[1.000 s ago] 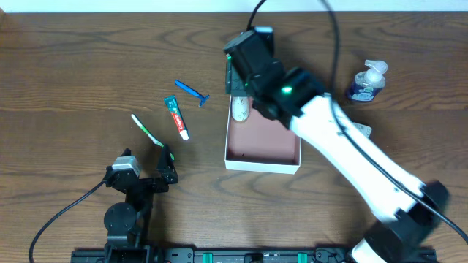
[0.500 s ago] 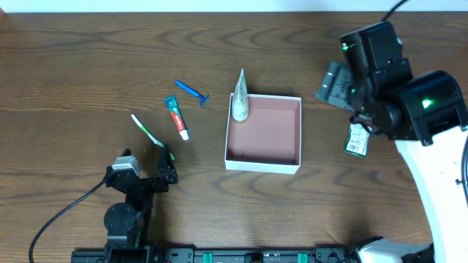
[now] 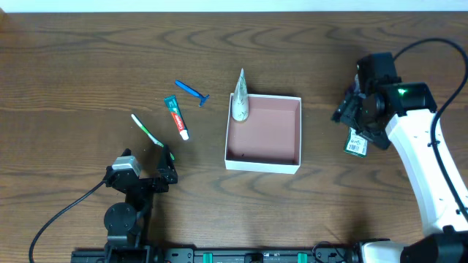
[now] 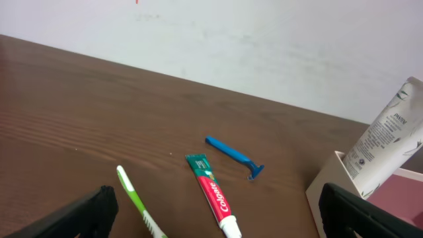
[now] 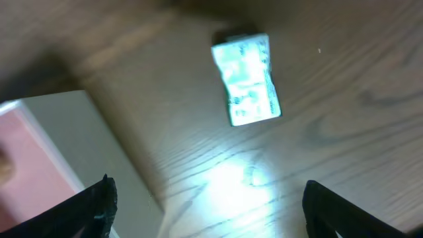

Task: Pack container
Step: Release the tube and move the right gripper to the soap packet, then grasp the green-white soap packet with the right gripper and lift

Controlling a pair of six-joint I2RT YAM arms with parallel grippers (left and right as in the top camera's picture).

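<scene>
Jaws on both arms stood wide with nothing between them: the left gripper (image 4: 215,193) low near the Colgate toothpaste tube (image 3: 176,117), the right gripper (image 5: 208,185) over a small green-and-white packet (image 3: 356,145). Between the two arms, the container (image 3: 262,165) sat on the table, a white tube (image 3: 240,98) leaning over its far-left corner. Its cardboard looked light and easily crushed, and likely to slide on the wood. A gentle pinch on one wall near a corner seemed safest.

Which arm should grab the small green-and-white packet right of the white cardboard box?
Right: the right gripper hovers open beside the small green-and-white packet; the left gripper sits beyond the white cardboard box.
</scene>
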